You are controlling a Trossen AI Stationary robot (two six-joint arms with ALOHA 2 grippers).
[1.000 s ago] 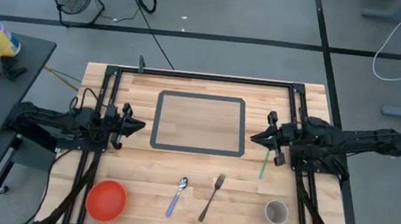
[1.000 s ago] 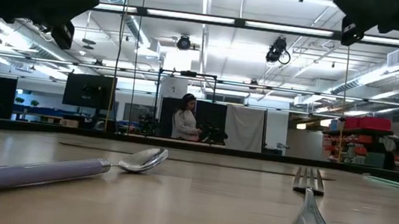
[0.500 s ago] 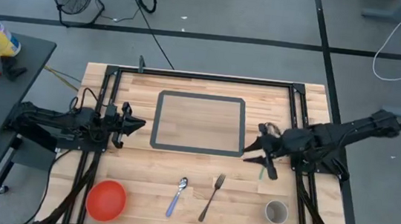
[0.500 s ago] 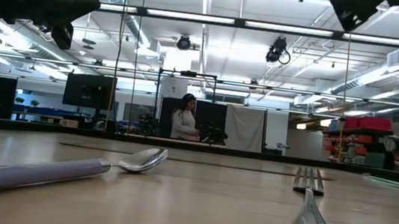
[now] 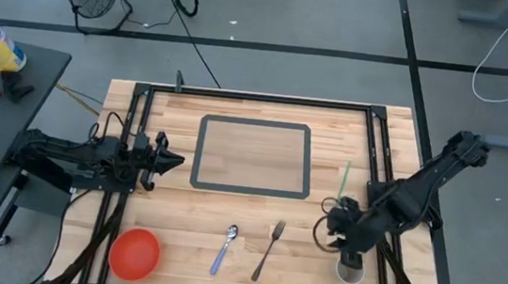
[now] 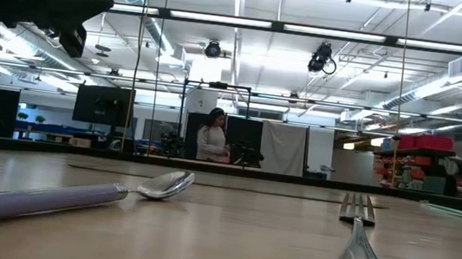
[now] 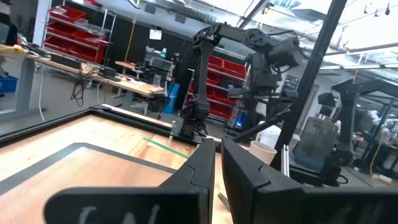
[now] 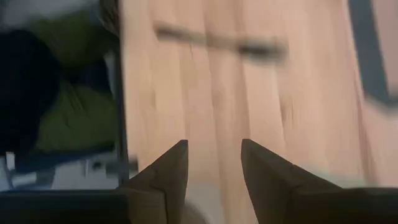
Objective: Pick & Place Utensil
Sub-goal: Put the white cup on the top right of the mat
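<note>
A spoon (image 5: pixel 225 249) with a lavender handle and a metal fork (image 5: pixel 268 249) lie flat on the wooden table near its front edge; the low view also shows the spoon (image 6: pixel 75 195) and the fork (image 6: pixel 356 257). My right gripper (image 5: pixel 328 233) hangs open, tipped downward, just right of the fork and beside a paper cup (image 5: pixel 349 268). Its fingers (image 8: pixel 168 177) show the cup's rim and bare table between them. My left gripper (image 5: pixel 171 162) waits shut above the table's left side, holding nothing.
A dark tape rectangle (image 5: pixel 252 156) marks the table's middle. A red bowl (image 5: pixel 134 252) stands at the front left. A green straw (image 5: pixel 343 180) lies at the right, behind my right gripper. Dark frame rails (image 5: pixel 132 129) run along both sides.
My right gripper has opened, swung from beside the tape rectangle toward the table's near edge, and tipped downward beside the cup. It has left the low view's top right corner.
</note>
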